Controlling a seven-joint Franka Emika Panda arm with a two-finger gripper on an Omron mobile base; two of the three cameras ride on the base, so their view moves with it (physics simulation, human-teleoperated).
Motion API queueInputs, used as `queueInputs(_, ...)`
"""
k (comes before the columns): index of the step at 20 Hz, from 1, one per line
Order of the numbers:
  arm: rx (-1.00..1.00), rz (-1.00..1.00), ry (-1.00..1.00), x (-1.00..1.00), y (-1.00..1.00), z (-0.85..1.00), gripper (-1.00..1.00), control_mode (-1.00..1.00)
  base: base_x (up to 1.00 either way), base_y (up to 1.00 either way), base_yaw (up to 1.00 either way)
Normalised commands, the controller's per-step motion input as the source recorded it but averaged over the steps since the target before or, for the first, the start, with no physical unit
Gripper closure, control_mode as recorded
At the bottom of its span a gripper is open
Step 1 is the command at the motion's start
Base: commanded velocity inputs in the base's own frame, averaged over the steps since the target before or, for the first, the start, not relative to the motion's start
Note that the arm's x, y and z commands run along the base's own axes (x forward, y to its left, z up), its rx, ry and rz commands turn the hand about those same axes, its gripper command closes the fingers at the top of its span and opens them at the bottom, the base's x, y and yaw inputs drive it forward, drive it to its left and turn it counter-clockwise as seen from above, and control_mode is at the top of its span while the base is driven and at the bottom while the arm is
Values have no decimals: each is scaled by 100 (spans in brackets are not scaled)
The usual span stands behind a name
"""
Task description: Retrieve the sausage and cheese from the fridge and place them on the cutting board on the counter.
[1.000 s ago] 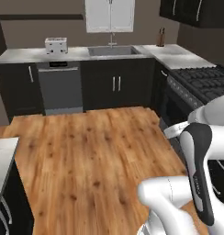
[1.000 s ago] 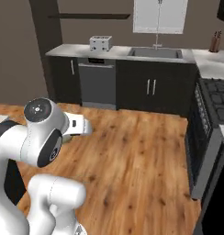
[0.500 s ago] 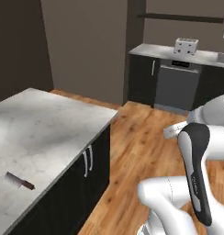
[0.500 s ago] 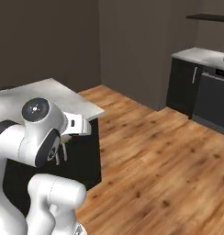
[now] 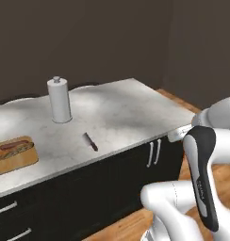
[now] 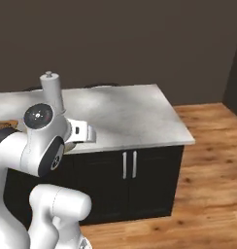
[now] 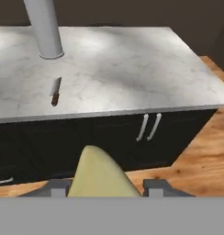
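Nearest the hand camera, the pincer (image 7: 104,187) pinches the cheese (image 7: 101,176), a yellowish-olive wedge wedged between its two grey fingers (image 7: 156,187); the wedge's lower part is cut off at the bottom of that view, and the finger tips themselves barely show. Beyond lie the black drawers and the marbled tabletop (image 5: 131,110). On it a small red-handled knife (image 5: 90,141) lies near the front edge, and an upright grey roll holder (image 5: 59,100) stands behind it. Farther left, well apart from the pincer, the cutting board (image 5: 13,155) carries the sausage (image 5: 14,146), with the board's left end cut off.
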Motion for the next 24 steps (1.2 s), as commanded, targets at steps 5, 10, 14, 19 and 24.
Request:
queueInputs(5,0,0,0,0,0,0,100,100,31,0,72)
queueInputs(10,0,0,0,0,0,0,100,100,42,3,58)
queueInputs(14,0,0,0,0,0,0,100,100,59,32,24)
queueInputs(19,0,0,0,0,0,0,100,100,60,68,1)
queueInputs(24,0,0,0,0,0,0,100,100,37,84,0)
